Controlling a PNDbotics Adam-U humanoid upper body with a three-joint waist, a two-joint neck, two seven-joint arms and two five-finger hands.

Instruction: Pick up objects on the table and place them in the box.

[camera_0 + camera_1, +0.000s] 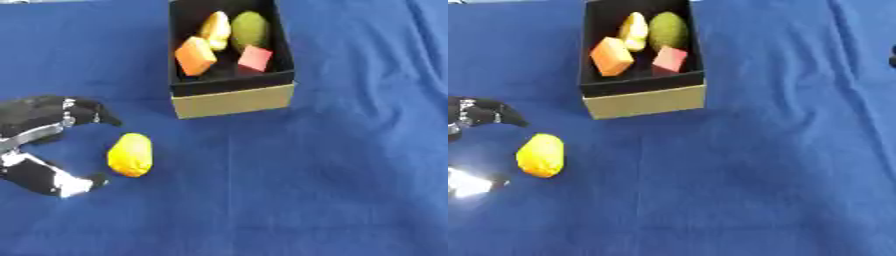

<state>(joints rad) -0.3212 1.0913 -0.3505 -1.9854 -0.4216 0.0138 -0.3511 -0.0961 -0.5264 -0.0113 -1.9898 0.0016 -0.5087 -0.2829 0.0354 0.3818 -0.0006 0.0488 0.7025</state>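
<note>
A yellow-orange lemon-shaped fruit [130,154] lies on the blue cloth, left of centre. My left hand [39,117] sits just left of it, open, with fingers [96,114] arched above the fruit and the thumb [77,185] below it, neither visibly touching. The black-lined cardboard box [233,100] stands at the top centre. Inside it are an orange block [195,56], a red cube [255,58], a yellow fruit [215,30] and a green avocado-like fruit [249,29]. My right hand shows only as a dark sliver [892,56] at the right edge.
Blue cloth [332,175] covers the whole table, with folds running down the right side. The box's front wall faces me, about a hand's width above and right of the fruit.
</note>
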